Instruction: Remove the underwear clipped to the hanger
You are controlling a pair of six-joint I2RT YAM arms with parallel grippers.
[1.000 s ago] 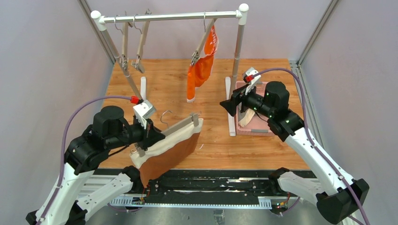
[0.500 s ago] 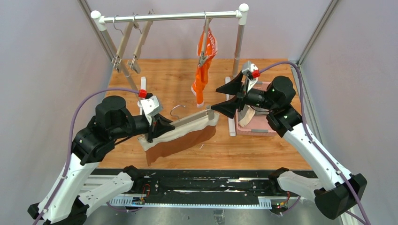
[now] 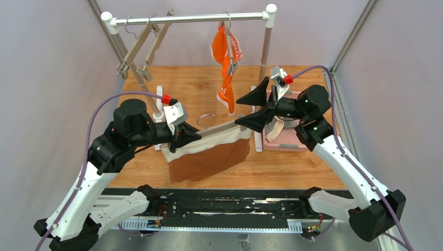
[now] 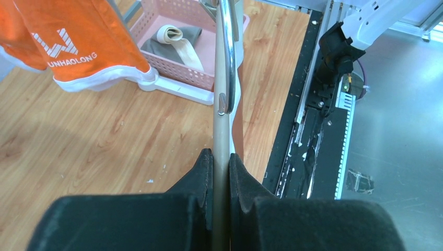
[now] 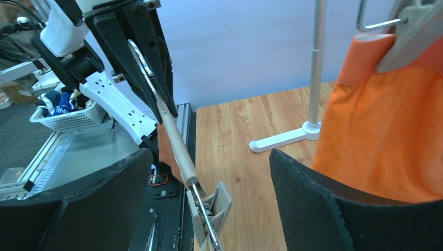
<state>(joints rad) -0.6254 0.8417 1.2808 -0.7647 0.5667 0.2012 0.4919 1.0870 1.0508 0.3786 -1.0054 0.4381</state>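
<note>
My left gripper (image 3: 190,137) is shut on the beige bar of a clip hanger (image 3: 219,129), held level above the table's front; the bar runs between the fingers in the left wrist view (image 4: 221,157). The rust-brown underwear (image 3: 209,159) with a cream waistband hangs from it. My right gripper (image 3: 244,110) is open, its jaws on either side of the hanger's right-end clip (image 5: 214,209). The bright orange underwear (image 3: 225,63) hangs clipped to a hanger on the rail (image 3: 193,19). The grey-beige underwear (image 4: 175,42) lies in the pink basket (image 3: 284,140).
Two bare clip hangers (image 3: 140,47) hang at the rail's left end. The rack's white post (image 3: 265,57) and foot (image 3: 257,133) stand just beside my right gripper. Black rails (image 3: 224,206) run along the table's near edge.
My left gripper has carried the hanger with the rust-brown underwear right and levelled it. My right gripper has come left around its end clip. The orange underwear has swung.
</note>
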